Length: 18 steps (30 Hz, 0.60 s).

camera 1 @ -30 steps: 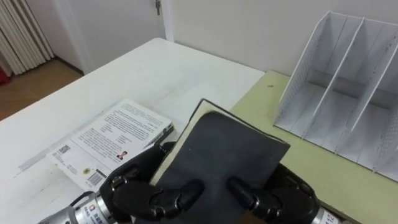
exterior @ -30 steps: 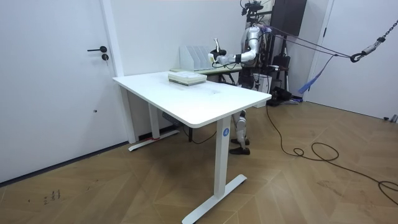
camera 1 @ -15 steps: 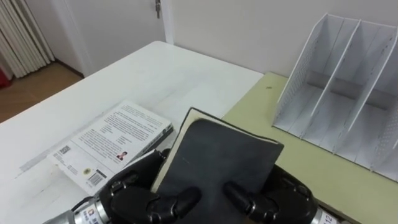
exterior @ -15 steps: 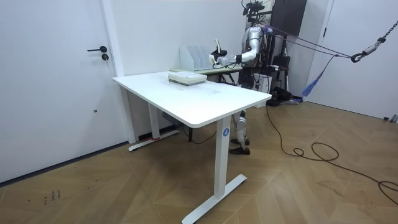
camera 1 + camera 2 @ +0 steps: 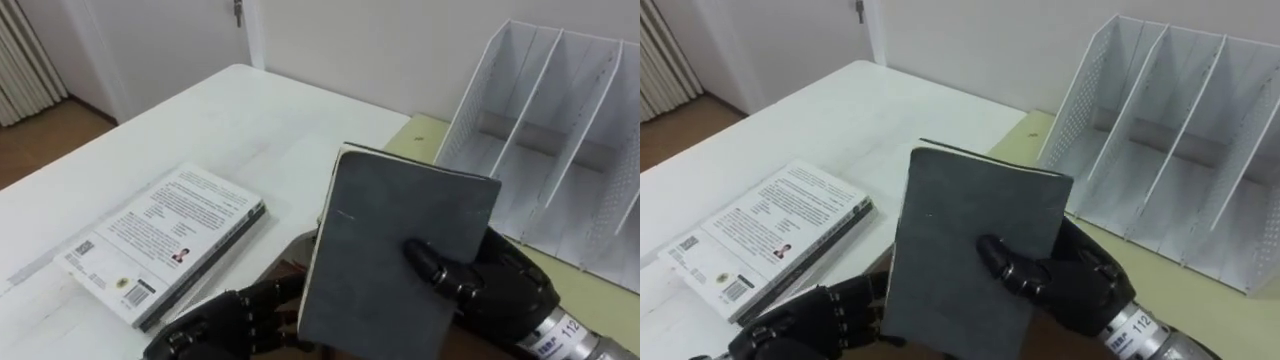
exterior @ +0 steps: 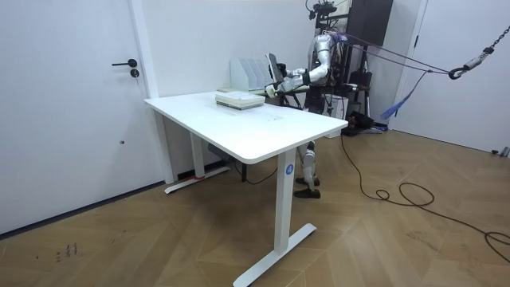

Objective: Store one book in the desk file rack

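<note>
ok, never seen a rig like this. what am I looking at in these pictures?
It is a humanoid robot that stands on two legs and has two black mechanical hands. The two close pictures come from the stereo camera on its head, looking down at its work. The room view comes from a camera standing further off, and shows the robot at the far end of the white table. A white book lies on that table. The right hand is curled round a dark grey book, held up. The left hand sits low beside it. The white file rack stands on an olive-green surface.
</note>
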Available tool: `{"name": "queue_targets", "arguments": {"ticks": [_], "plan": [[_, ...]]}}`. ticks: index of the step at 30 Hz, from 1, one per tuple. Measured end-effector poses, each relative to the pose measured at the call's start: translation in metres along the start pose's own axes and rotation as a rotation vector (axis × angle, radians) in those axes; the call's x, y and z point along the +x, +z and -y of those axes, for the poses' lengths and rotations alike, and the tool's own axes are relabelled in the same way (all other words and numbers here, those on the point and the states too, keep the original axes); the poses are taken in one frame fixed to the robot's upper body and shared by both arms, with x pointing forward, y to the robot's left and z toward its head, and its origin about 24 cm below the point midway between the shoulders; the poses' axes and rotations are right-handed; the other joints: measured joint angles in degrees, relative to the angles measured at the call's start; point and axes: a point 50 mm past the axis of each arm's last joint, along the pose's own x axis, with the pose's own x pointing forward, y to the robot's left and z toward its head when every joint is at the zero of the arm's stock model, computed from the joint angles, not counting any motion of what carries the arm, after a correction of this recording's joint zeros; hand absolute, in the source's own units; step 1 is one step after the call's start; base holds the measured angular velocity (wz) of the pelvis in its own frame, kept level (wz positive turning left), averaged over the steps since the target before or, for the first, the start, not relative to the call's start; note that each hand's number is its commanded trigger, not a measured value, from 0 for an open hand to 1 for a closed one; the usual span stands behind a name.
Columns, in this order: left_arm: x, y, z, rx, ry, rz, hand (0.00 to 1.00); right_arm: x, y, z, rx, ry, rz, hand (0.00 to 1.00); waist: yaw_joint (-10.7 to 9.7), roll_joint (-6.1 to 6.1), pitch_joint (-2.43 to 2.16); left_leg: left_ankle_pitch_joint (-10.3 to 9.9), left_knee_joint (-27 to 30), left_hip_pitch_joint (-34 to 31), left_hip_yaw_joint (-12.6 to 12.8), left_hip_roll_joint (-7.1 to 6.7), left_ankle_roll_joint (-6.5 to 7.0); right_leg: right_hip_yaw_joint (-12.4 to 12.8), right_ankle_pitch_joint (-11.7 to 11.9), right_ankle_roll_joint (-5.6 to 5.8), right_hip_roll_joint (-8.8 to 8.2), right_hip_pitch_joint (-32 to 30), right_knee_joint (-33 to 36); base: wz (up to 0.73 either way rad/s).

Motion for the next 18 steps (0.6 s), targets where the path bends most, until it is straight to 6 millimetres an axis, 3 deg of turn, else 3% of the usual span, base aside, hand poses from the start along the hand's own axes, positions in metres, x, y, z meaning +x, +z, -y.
{"name": "queue_targets", "arguments": {"ticks": [7,10,15,18], "plan": [[-0.003,-0.037,-0.007,-0.019,0.084,-0.146,0.00,0.008,0.011,0.002,-0.126,-0.099,0.007,1.00,-1.91,-0.34,-0.03,0.02,-1.11,1.20,1.12,0.07,-0.03,2.40,0.03,-0.01,0.42,0.02,0.33,-0.14],[-0.004,-0.057,-0.008,-0.052,0.137,-0.211,0.00,0.008,0.021,0.003,-0.197,-0.154,0.024,1.00,-3.73,-0.45,0.04,0.00,-1.23,1.00,1.48,0.04,-0.01,2.64,0.06,0.04,0.42,-0.26,0.33,-0.05],[-0.002,-0.080,0.000,-0.027,0.154,-0.315,0.00,0.010,0.037,0.003,-0.375,-0.234,0.034,1.00,-6.11,-0.82,0.09,0.00,-1.45,1.24,2.29,0.08,0.00,2.86,0.06,0.06,0.42,-0.72,0.26,-0.05],[-0.004,-0.090,0.003,-0.042,0.199,-0.317,0.00,0.008,0.048,0.004,-0.438,-0.315,0.073,1.00,-6.41,-0.78,0.08,0.01,-2.15,1.88,3.87,0.27,-0.01,4.19,0.05,0.06,0.68,-0.93,0.47,-0.21]]}}
